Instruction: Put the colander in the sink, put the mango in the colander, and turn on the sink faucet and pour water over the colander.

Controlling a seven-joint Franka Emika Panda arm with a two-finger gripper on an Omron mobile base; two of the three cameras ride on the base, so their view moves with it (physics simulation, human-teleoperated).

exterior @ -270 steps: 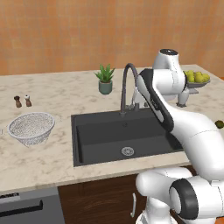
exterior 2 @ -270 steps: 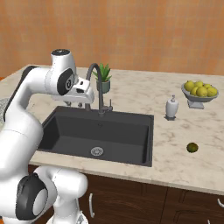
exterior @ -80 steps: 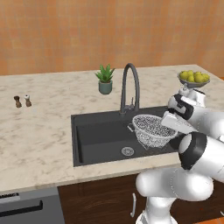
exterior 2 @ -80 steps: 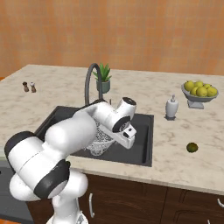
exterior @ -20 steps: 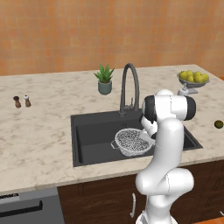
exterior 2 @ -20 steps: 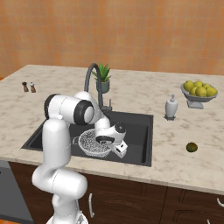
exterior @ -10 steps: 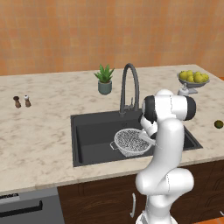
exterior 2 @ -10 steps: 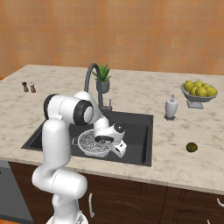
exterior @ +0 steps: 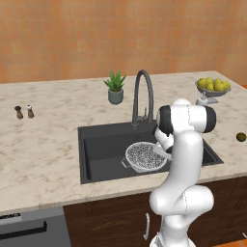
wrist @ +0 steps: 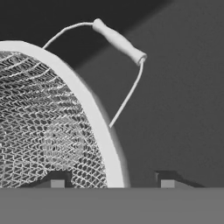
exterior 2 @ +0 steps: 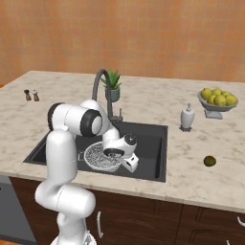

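Colander (exterior: 145, 157) sits mid-frame in the sink (exterior: 96, 144), room free at its left. Gripper (wrist: 113, 183) is spread astride the colander's rim; arm hides its right edge.

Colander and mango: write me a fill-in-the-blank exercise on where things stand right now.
1. The colander sits inside the ____.
2. The mango lies on the ____, to the right of the basin.
3. In the hand view, the gripper has its jaws ____, one on each side of the colander's rim.
4. The faucet shows ____ water running.

Missing words: sink; counter; open; no
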